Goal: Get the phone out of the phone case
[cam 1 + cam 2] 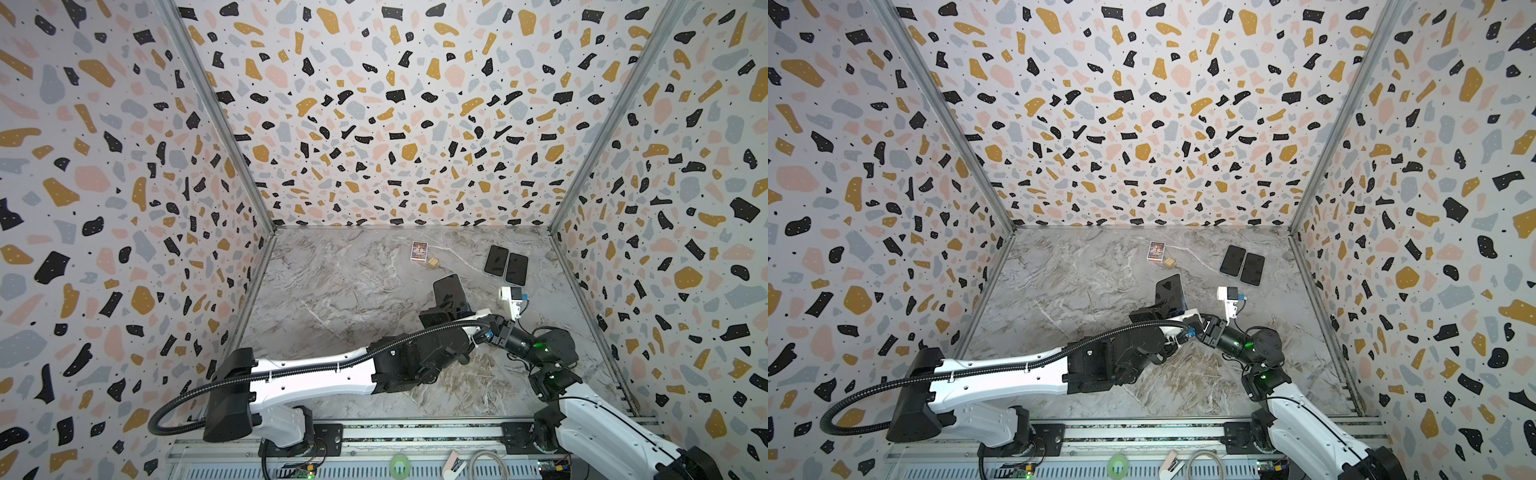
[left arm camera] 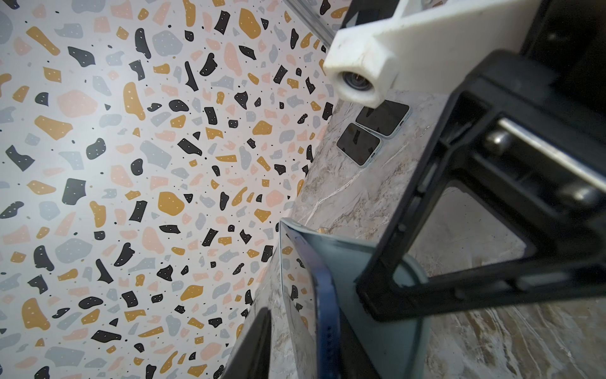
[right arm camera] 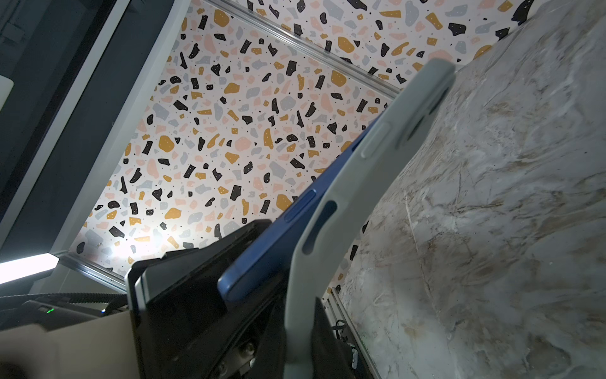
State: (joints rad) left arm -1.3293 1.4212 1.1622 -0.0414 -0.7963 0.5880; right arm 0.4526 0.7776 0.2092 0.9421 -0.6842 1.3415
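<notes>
A blue phone [image 1: 449, 291] is held tilted in the air above mid-table, its dark screen visible in both top views. Its lower end is peeled away from the grey-green phone case [image 3: 377, 170], while the upper end still sits inside. My right gripper [image 3: 300, 331] is shut on the case's lower edge. My left gripper [image 2: 305, 347] straddles the phone's freed lower end [image 2: 324, 295]. One finger rests at the phone's back and a narrow strip of table shows between the other finger [image 2: 255, 344] and the screen. In both top views the arm cable runs below both grippers' tips.
Two dark phones [image 1: 506, 264] lie side by side at the back right of the marble table [image 1: 332, 291]. A small card box [image 1: 419, 251] and a wooden block [image 1: 433, 262] lie at the back centre. Patterned walls enclose three sides.
</notes>
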